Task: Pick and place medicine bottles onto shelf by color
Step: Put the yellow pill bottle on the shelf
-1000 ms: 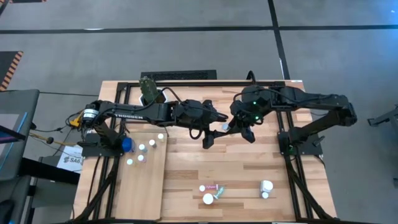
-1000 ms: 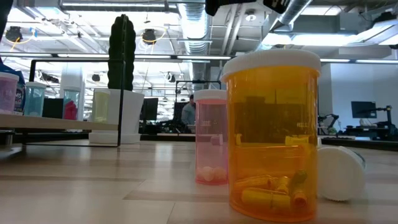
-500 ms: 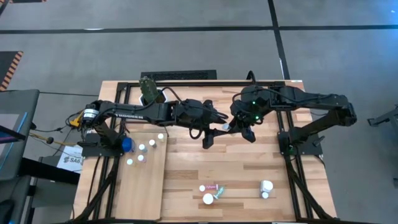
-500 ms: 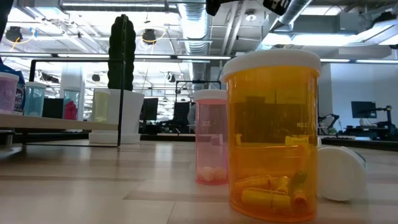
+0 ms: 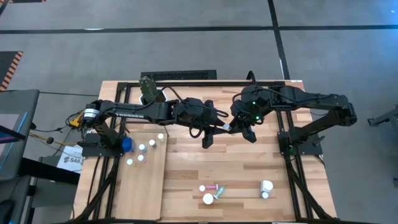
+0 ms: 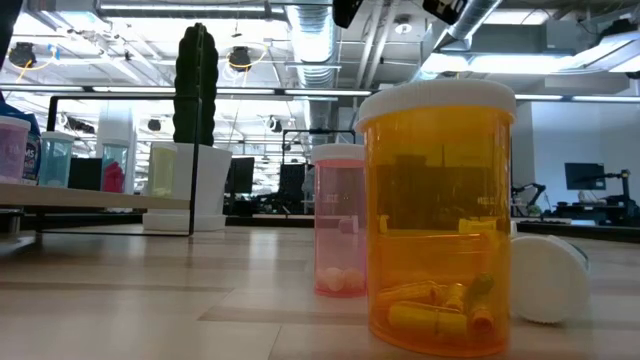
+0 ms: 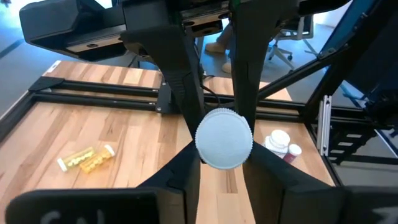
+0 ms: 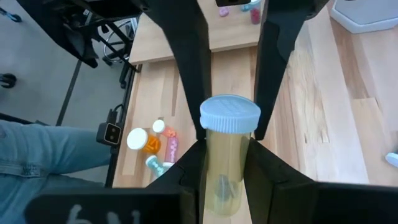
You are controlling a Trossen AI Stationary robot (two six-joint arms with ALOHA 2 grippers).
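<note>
Since a sec ago, left gripper (image 7: pixel 224 140) closes on the bottle (image 8: pixel 227 155) that right gripper (image 8: pixel 229 134) holds tight, mid-air above table (image 5: pixel 249 168) centre. Both squeeze it now; looks like a hand-off. Next, I think: right lets go, left carries it to shelf (image 5: pixel 140 186) w/ same-colour bottles. Wood plank table, grey floor, office behind.

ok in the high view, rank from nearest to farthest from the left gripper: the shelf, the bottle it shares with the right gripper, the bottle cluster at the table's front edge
From the left gripper:
1. The shared bottle, at its fingertips, mid-table, with the right gripper on its other end.
2. The shelf, the pale board on the picture's left.
3. The front cluster, near the table's front edge.
</note>
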